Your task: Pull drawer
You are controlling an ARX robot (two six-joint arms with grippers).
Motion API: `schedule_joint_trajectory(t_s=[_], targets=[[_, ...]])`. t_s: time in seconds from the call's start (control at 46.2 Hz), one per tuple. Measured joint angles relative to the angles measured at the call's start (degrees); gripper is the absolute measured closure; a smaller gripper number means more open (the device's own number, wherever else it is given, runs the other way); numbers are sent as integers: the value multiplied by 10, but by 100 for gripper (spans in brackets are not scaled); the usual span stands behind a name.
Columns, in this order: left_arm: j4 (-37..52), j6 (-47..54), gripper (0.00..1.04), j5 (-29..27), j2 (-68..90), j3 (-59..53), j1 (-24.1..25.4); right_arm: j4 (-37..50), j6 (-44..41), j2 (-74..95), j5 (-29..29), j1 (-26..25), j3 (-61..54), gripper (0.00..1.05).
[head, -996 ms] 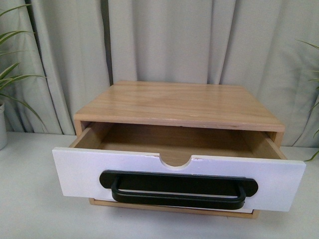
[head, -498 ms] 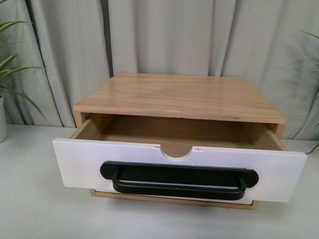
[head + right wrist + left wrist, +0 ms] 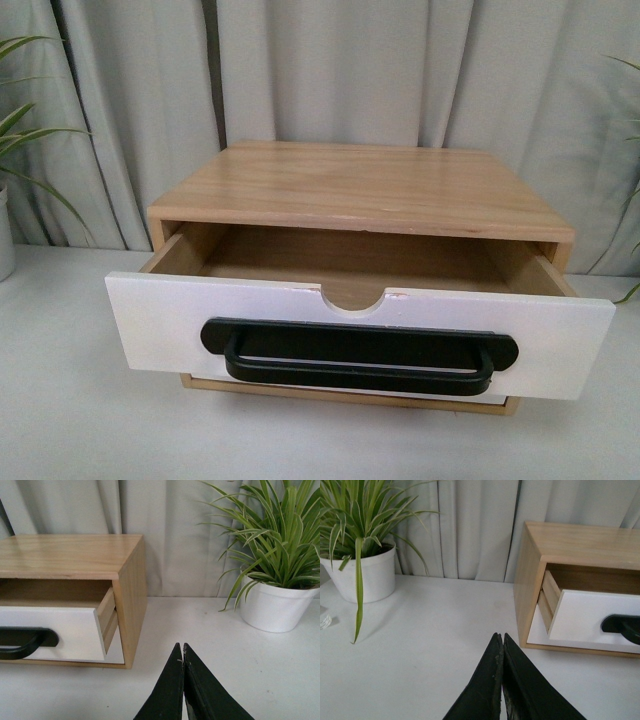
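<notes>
The drawer has a white front, a long black bar handle and a half-round notch in its top edge. It stands pulled out of the wooden cabinet, its empty inside showing. Neither arm shows in the front view. My left gripper is shut on nothing, over the table to the left of the cabinet, apart from the drawer. My right gripper is shut and empty too, off the cabinet's right side, clear of the drawer.
A potted plant in a white pot stands at the table's back left, another one at the back right. Grey curtains hang behind the white table. A plain white front sits under the drawer.
The front view has shifted slightly, so the cabinet sits a little higher in the picture. The drawer stays pulled out as before.
</notes>
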Motion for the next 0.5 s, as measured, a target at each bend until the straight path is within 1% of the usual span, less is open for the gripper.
schedule_joint_trajectory(t_s=[0.368,0.39,0.433,0.498], targets=[[0,0,101,0,-3,-2,0,0,0,-3,0,0,-3,103],[0,0,99,0,-3,-2,0,0,-1,-3,0,0,-3,103],[0,0,88,0,-3,-2,0,0,-1,-3,0,0,-3,95],[0,0,74,0,-3,-2,0,0,-1,-3,0,0,-3,79]])
